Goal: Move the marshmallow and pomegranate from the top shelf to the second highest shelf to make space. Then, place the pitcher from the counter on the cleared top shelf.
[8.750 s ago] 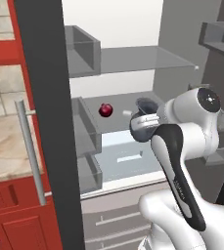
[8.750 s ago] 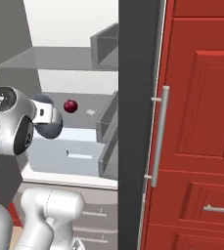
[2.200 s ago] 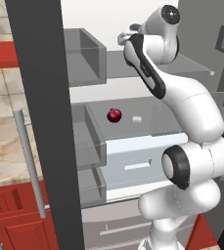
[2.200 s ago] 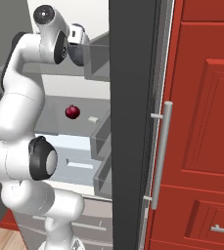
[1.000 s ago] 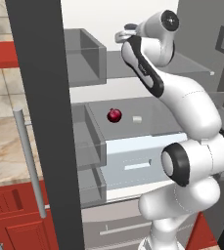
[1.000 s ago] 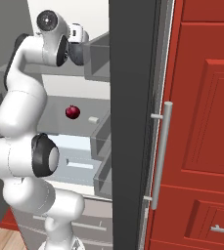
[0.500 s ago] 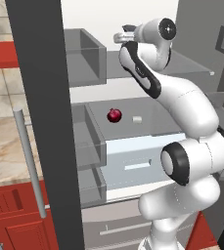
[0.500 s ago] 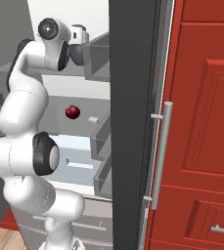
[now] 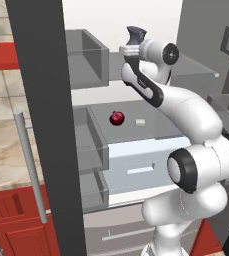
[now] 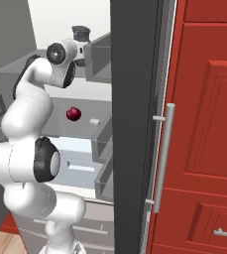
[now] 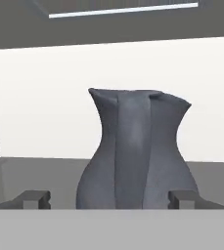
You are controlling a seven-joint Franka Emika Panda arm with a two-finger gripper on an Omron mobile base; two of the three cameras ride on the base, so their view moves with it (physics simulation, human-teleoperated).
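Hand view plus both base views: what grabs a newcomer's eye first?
The dark blue-grey pitcher looms in the hand view, upright between the open claw's tips against the fridge's white back wall. In the left base view the white arm reaches up to the top shelf, while the red pomegranate and marshmallow sit a level below.

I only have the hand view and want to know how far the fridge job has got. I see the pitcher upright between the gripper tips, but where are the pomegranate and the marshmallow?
Observer: The pomegranate lies on the second highest shelf, in plain sight in both base views.
Operator: And the marshmallow?
Observer: The marshmallow sits on that same shelf, close beside the fruit but not touching it.
Operator: At what height is the pitcher?
Observer: The lip of the pitcher shows above the arm's wrist, about level with the top shelf. The arm hides its base in the base views.
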